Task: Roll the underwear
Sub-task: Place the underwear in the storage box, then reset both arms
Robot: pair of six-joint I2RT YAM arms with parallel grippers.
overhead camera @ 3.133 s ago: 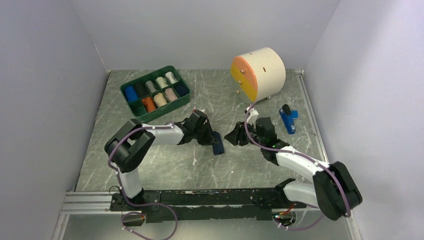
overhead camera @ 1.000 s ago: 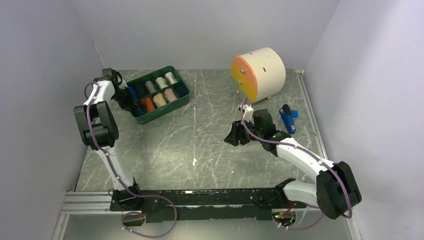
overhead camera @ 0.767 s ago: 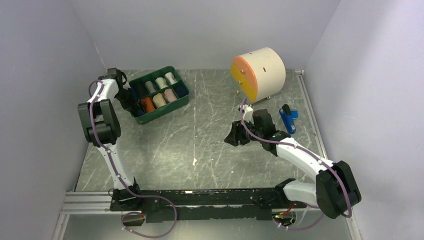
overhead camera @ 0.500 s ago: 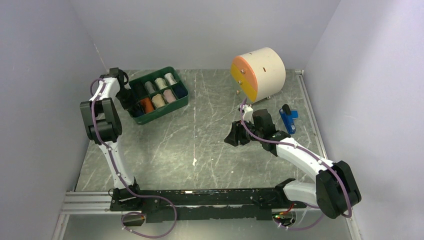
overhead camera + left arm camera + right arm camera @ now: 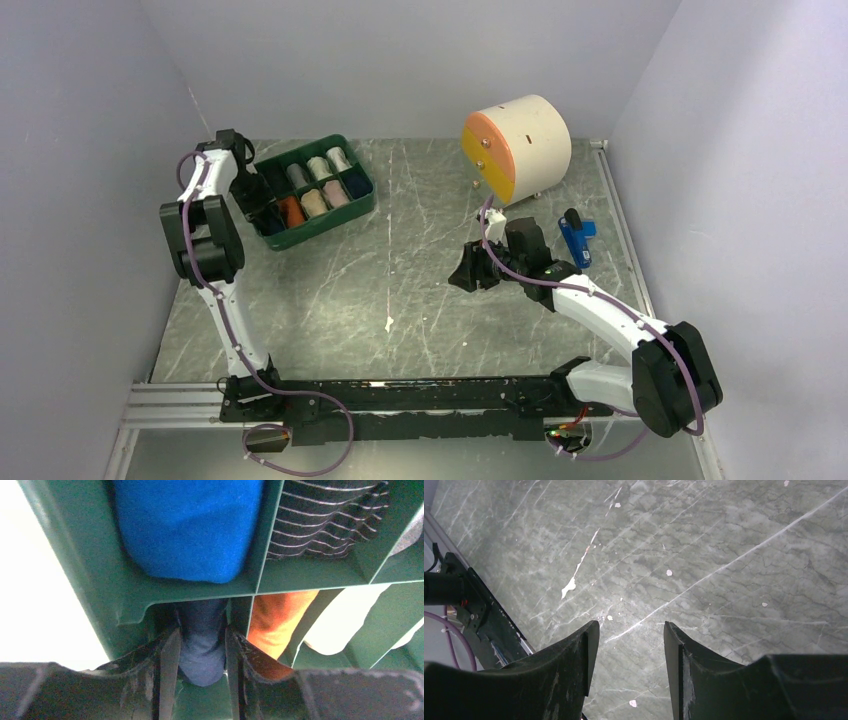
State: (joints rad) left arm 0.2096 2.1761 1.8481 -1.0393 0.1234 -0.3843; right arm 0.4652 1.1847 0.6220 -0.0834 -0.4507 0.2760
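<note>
The navy blue underwear [image 5: 201,652], rolled up, sits in the near-left compartment of the green tray [image 5: 330,222]. My left gripper [image 5: 200,632] is opening around it, with one finger on each side. In the top view my left gripper [image 5: 256,200] is at the tray's left end and hides the navy roll. The orange-rust underwear [image 5: 291,209] is rolled in the compartment beside it and also shows in the left wrist view [image 5: 280,625]. My right gripper [image 5: 466,272] is open and empty over the bare table [image 5: 704,565].
The tray holds several other rolls, among them a bright blue one [image 5: 185,525] and a dark striped one [image 5: 325,515]. A cream drum with an orange face [image 5: 515,148] stands at the back right. A small blue object [image 5: 575,238] lies by the right edge.
My left arm carried the navy roll from the table's middle to the tray's left end and lowered it into a compartment. The tray shifted slightly. The right arm stayed still.
</note>
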